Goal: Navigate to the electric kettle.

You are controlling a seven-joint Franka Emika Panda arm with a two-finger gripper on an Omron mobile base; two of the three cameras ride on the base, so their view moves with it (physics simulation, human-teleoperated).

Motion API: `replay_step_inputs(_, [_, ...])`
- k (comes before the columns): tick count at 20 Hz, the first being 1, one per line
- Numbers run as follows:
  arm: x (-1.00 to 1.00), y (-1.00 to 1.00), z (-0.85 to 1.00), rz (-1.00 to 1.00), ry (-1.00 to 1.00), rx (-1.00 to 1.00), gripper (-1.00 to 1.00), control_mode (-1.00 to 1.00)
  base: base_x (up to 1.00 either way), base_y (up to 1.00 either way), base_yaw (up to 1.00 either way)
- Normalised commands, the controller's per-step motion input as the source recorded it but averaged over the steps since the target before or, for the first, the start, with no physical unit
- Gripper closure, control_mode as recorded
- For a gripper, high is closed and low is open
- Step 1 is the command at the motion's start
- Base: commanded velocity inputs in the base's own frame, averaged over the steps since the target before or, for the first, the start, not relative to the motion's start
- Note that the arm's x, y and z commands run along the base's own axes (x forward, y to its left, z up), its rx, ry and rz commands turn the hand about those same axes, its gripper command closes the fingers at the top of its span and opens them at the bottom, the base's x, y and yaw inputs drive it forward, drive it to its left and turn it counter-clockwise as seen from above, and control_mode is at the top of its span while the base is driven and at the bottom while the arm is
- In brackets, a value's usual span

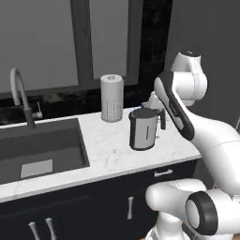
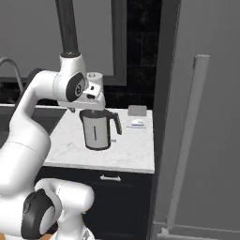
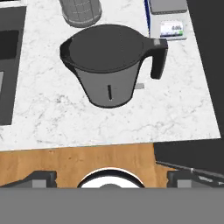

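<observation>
Behind kettle point(image 3: 111, 65), a scale point(image 3: 171, 29)

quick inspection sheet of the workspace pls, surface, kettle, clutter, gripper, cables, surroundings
surface: white marble counter over dark cabinets.
job's things: electric kettle upright on the counter, lid on, handle toward the fridge side; apart from the sink.
clutter: paper towel roll upright behind the kettle; small kitchen scale at the back corner.
grippers: gripper above the counter's front edge, looking down at the kettle, fingertips wide apart, holding nothing.
cables: nothing seen.
surroundings: sink with curved faucet, window behind, tall grey fridge door next to the counter, wood floor below.
</observation>
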Motion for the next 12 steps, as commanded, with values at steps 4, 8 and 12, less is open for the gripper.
replay_step_inputs(4, [0.0, 0.0, 0.0, 0.0, 0.0, 0.0, -1.0, 1.0, 0.63, -0.29, 0.35])
replay_step_inputs(8, [0.0, 0.0, 0.0, 0.0, 0.0, 0.0, -1.0, 1.0, 0.28, -0.11, 0.19])
replay_step_inputs(12, [0.0, 0.0, 0.0, 0.0, 0.0, 0.0, -1.0, 1.0, 0.03, -0.13, 0.11])
